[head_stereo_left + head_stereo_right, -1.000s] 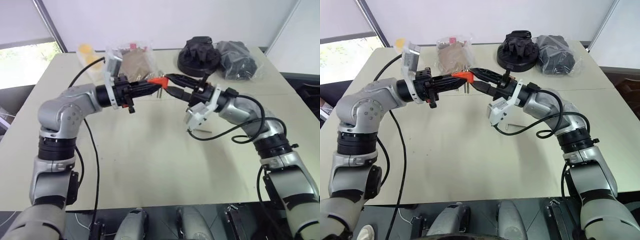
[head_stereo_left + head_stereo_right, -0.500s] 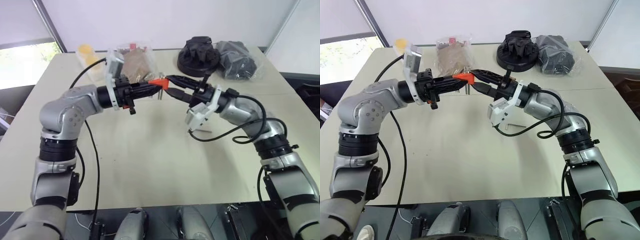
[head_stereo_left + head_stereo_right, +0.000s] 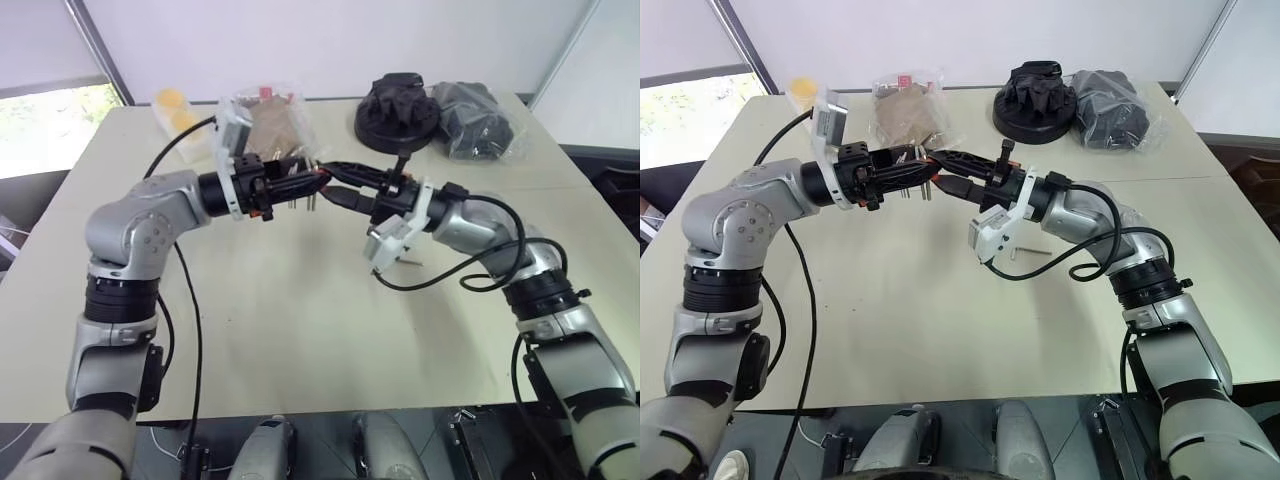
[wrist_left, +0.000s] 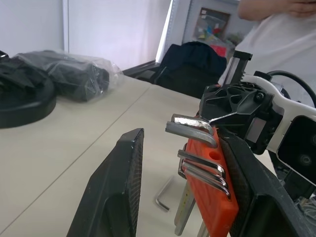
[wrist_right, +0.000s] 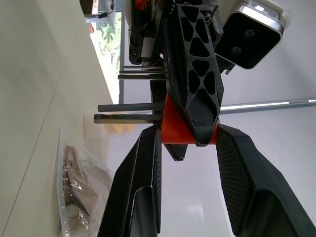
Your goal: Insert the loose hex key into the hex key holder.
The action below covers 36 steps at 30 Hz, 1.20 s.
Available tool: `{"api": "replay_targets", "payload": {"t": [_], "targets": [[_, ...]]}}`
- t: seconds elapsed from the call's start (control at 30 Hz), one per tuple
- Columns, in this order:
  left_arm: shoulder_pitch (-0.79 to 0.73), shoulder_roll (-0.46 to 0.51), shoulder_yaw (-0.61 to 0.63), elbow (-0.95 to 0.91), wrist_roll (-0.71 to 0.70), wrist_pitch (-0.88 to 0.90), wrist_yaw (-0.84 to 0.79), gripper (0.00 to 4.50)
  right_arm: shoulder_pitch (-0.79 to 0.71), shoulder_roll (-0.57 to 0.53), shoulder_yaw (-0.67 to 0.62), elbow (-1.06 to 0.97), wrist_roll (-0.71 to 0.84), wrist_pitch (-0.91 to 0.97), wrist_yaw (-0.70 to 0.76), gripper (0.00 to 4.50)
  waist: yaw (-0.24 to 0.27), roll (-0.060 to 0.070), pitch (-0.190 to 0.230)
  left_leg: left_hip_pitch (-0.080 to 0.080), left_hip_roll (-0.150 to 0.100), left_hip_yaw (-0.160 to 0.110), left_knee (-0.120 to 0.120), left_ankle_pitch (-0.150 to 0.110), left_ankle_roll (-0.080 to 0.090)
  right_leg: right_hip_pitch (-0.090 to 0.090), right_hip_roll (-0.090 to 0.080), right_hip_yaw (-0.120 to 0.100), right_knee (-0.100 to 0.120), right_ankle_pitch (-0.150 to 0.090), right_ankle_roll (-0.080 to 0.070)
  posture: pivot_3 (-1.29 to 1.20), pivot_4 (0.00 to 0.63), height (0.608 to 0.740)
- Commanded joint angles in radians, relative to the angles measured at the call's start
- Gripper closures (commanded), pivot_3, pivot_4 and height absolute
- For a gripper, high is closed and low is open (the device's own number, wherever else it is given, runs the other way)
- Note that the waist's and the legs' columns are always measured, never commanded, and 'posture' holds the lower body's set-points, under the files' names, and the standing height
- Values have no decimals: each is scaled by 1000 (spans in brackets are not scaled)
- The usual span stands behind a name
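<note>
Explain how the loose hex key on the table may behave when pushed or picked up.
The loose hex key is a thin metal rod, so probably stiff and light. Flat on the smooth table, it may slide or spin when pushed; its bent end should prevent rolling. Pinching it looks hard.

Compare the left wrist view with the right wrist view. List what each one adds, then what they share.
Left wrist view adds: the loose key lying on the table, a black bag, a person, and a gap between one left finger and the holder.
Right wrist view adds: a clear bag with brown contents, and the right fingers flanking the holder.
Shared: the orange-red holder with its grey keys, up off the table.
</note>
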Motion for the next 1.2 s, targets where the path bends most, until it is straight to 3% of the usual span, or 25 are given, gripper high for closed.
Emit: {"api": "replay_targets", "payload": {"t": [0.03, 0.1, 0.13, 0.63, 0.67, 0.8, 0.93, 1.0, 1.1, 1.2], "targets": [[4, 6, 13, -34, -14, -4, -10, 3213, -11, 3, -18, -32, 22, -4, -5, 3511, 0, 0, 0, 0, 0, 0, 0, 0, 0, 0, 0, 0, 0, 0, 0, 0, 150, 740], [10, 9, 12, -41, -17, -1, -16, 4212, -15, 3, -19, -28, 21, -1, -7, 3511, 0, 0, 0, 0, 0, 0, 0, 0, 0, 0, 0, 0, 0, 0, 0, 0, 150, 740], [11, 9, 12, -43, -18, 1, -15, 4474, -17, 2, -21, -27, 21, -1, -6, 3511, 0, 0, 0, 0, 0, 0, 0, 0, 0, 0, 0, 0, 0, 0, 0, 0, 150, 740], [6, 5, 7, -40, -9, -5, 1, 4474, -20, 8, -21, -20, 35, 1, 1, 3511, 0, 0, 0, 0, 0, 0, 0, 0, 0, 0, 0, 0, 0, 0, 0, 0, 150, 740], [6, 5, 7, -40, -8, -5, 1, 4500, -20, 8, -21, -19, 36, 1, 1, 2466, 0, 0, 0, 0, 0, 0, 0, 0, 0, 0, 0, 0, 0, 0, 0, 0, 150, 740], [7, 6, 7, -41, -9, -6, 4, 4500, -15, 1, -14, -18, 44, 33, 31, 570, 0, 0, 0, 0, 0, 0, 0, 0, 0, 0, 0, 0, 0, 0, 0, 0, 150, 740], [13, 9, 9, -49, -8, -9, 8, 4500, 10, -21, -3, -9, 98, 88, 117, 570, 0, 0, 0, 0, 0, 0, 0, 0, 0, 0, 0, 0, 0, 0, 0, 0, 150, 740], [16, 11, 10, -54, -3, -16, 12, 4500, 37, -25, -13, -5, 194, 193, 212, 570, 0, 0, 0, 0, 0, 0, 0, 0, 0, 0, 0, 0, 0, 0, 0, 0, 150, 740], [29, 21, 15, -71, 8, -31, 17, 4500, 108, -75, -31, -89, 495, 600, 549, 570, 4, 0, 0, 0, 0, 0, 0, 0, 0, 1, -1, 0, 0, 0, 0, 0, 150, 740], [51, 30, 18, -94, 15, -40, 19, 4500, 122, -146, -60, -180, 688, 949, 757, 570, 6, 0, 0, 0, 0, -1, 1, 0, 0, 3, -2, 0, -2, 0, 0, 0, 150, 740]]}}
